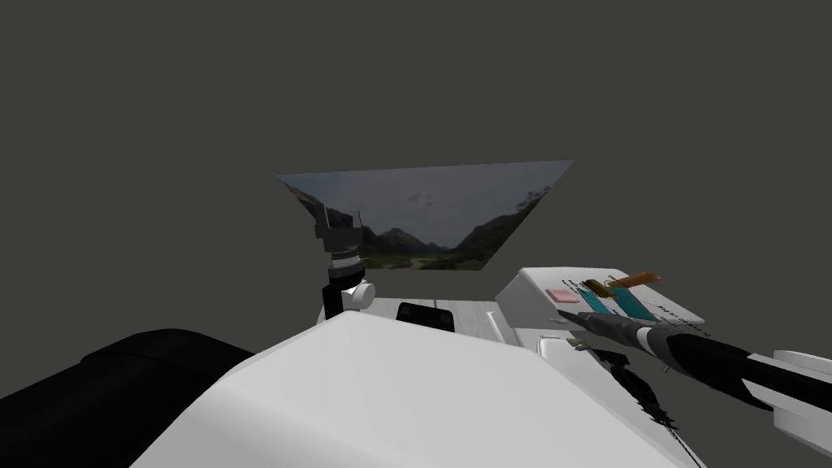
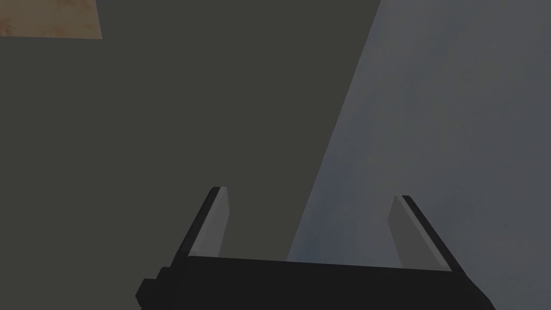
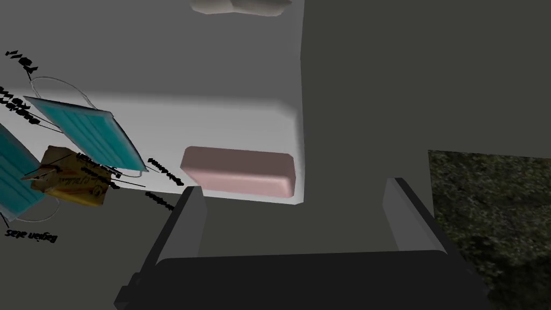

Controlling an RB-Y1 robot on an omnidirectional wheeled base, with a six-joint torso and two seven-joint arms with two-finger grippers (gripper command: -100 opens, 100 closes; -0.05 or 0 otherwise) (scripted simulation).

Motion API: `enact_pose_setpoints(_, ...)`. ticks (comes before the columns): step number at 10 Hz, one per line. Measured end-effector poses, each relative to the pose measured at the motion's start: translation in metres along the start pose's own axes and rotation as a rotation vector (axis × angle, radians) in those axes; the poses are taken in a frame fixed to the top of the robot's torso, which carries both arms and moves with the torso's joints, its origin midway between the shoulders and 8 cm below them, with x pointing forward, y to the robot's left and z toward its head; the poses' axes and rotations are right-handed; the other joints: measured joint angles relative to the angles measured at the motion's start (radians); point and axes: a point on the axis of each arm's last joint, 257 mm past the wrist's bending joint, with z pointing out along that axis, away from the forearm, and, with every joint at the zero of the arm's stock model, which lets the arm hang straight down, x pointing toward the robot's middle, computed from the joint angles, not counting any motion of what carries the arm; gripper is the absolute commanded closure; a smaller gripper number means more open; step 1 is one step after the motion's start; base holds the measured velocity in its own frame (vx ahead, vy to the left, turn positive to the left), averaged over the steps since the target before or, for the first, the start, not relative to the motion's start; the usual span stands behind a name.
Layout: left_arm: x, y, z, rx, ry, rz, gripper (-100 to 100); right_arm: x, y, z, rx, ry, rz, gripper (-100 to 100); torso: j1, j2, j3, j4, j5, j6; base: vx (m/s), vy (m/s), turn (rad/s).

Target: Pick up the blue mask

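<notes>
Two teal-blue masks lie side by side on a white cabinet top (image 1: pixel 532 283): one (image 1: pixel 592 301) nearer the pink block, the other (image 1: pixel 633 302) beyond it. In the right wrist view the nearer mask (image 3: pixel 86 137) lies flat with its ear loops spread, and the second mask (image 3: pixel 13 180) is cut off by the frame edge. A yellow-brown packet (image 3: pixel 72 177) rests between and partly over them. My right gripper (image 3: pixel 293 215) is open, hovering just off the cabinet's front edge, in line with the pink block (image 3: pixel 239 172), with the masks off to one side. Nothing is between its fingers.
My left gripper (image 1: pixel 340 218) is raised upright ahead of my chest, open (image 2: pixel 306 226) and holding nothing. A brown-orange item (image 1: pixel 630 281) lies at the back of the cabinet top. A landscape picture (image 1: pixel 431 215) hangs on the dark wall behind.
</notes>
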Motion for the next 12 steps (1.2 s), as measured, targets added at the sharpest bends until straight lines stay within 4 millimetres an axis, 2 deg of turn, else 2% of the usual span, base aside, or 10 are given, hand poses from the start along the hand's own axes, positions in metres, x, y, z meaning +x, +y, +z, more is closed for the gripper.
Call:
enact_pose_setpoints(3, 0.000, 0.000, 0.000, 0.000, 0.000, 0.000, 0, 0.015, -0.024, -0.010, 0.044, 0.068, -0.040, -100, -0.003, -0.002, -0.001, 0.000, -0.001, 0.000, 0.041, -0.096, 0.105)
enact_pose_setpoints(7, 0.000, 0.000, 0.000, 0.000, 0.000, 0.000, 0, 0.019, -0.027, -0.013, 0.053, 0.081, -0.041, -100, 0.005, 0.002, 0.001, 0.001, 0.001, 0.001, 0.003, -0.018, 0.025)
enact_pose_setpoints(9, 0.000, 0.000, 0.000, 0.000, 0.000, 0.000, 0, 0.032, -0.041, -0.021, 0.076, 0.122, -0.052, -100, -0.003, 0.000, 0.000, 0.000, -0.001, 0.000, 0.023, -0.132, 0.178)
enact_pose_setpoints(11, 0.000, 0.000, 0.000, 0.000, 0.000, 0.000, 0, 0.035, -0.043, -0.022, 0.080, 0.133, -0.070, -100, -0.001, 0.000, 0.000, 0.000, -0.001, 0.001, 0.023, -0.080, 0.078)
enact_pose_setpoints(12, 0.000, 0.000, 0.000, 0.000, 0.000, 0.000, 0, 0.046, -0.050, -0.026, 0.092, 0.158, -0.062, -100, -0.003, 0.000, 0.000, 0.000, -0.001, 0.000, 0.043, -0.164, 0.157)
